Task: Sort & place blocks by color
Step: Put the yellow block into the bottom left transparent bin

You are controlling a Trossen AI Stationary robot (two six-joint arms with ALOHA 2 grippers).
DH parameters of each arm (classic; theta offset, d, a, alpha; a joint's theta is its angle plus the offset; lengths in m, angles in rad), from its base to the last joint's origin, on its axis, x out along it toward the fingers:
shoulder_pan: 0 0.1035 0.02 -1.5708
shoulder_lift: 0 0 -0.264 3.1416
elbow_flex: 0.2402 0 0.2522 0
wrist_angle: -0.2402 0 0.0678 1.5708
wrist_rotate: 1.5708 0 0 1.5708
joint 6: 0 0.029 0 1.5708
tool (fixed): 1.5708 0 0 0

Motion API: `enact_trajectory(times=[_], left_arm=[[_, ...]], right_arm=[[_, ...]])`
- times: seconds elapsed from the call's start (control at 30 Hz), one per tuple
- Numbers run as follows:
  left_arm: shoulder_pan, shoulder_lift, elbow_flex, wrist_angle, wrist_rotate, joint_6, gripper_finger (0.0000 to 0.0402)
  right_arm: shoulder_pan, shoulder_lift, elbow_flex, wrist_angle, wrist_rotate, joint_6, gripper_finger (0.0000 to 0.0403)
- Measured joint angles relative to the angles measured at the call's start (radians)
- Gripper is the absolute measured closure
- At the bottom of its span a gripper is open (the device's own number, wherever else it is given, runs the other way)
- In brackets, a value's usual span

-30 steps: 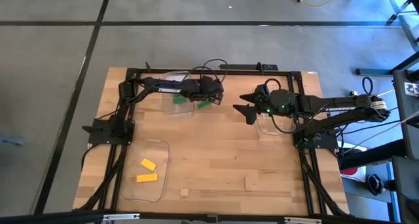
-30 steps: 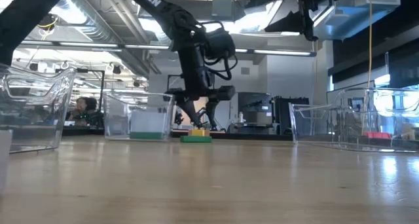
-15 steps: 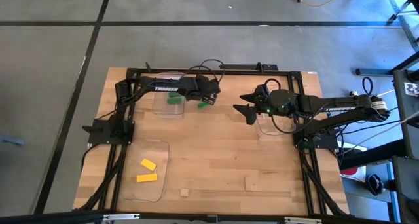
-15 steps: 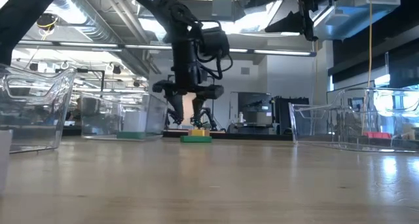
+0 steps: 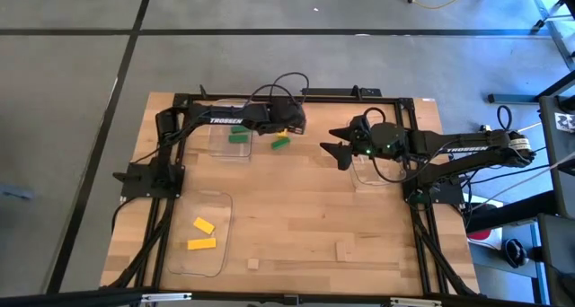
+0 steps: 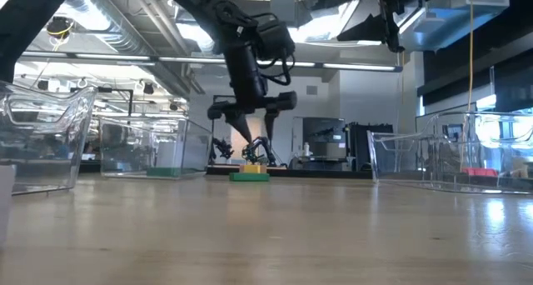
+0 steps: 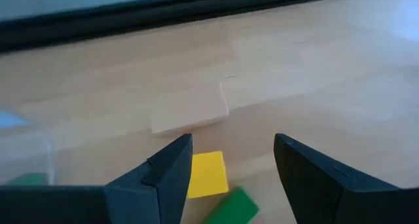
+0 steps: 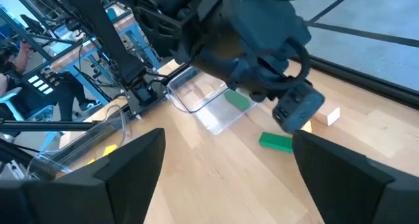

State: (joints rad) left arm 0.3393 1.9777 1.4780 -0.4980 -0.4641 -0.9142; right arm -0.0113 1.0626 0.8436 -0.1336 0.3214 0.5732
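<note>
My arms both carry white "TROSSEN" lettering in the high view. My left wrist view shows a yellow block (image 7: 207, 173) and a tan wooden block (image 7: 190, 110) just past my left gripper (image 7: 232, 160), whose fingers stand apart holding nothing; half a second ago that gripper hung lower, nearer the clear tray (image 5: 225, 144) with its green block (image 5: 238, 136). The other green block (image 5: 281, 143) lies on the worktop (image 5: 305, 217) at about twelve o'clock, two yellow blocks (image 5: 202, 234) sit in the seven o'clock tray (image 5: 216, 258), and my right gripper (image 5: 337, 151) waits wide open, empty, around two o'clock.
</note>
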Motion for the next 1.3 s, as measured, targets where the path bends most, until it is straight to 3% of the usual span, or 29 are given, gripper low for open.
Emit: enact_trajectory(times=[0.13,0.7,1.3], left_arm=[[0.0,0.01,0.001,0.027,-0.041,-0.053,0.0195],[-0.024,0.098,0.0,-0.027,-0.052,-0.153,0.0196],[-0.023,0.15,-0.002,-0.032,0.001,-0.156,0.0196]], right_arm=[[0.0,0.0,0.0,-0.001,0.0,0.001,0.0067],[0.0,0.0,0.0,-0.015,-0.001,-0.003,0.0067],[0.0,0.0,0.0,-0.02,0.0,-0.002,0.0067]])
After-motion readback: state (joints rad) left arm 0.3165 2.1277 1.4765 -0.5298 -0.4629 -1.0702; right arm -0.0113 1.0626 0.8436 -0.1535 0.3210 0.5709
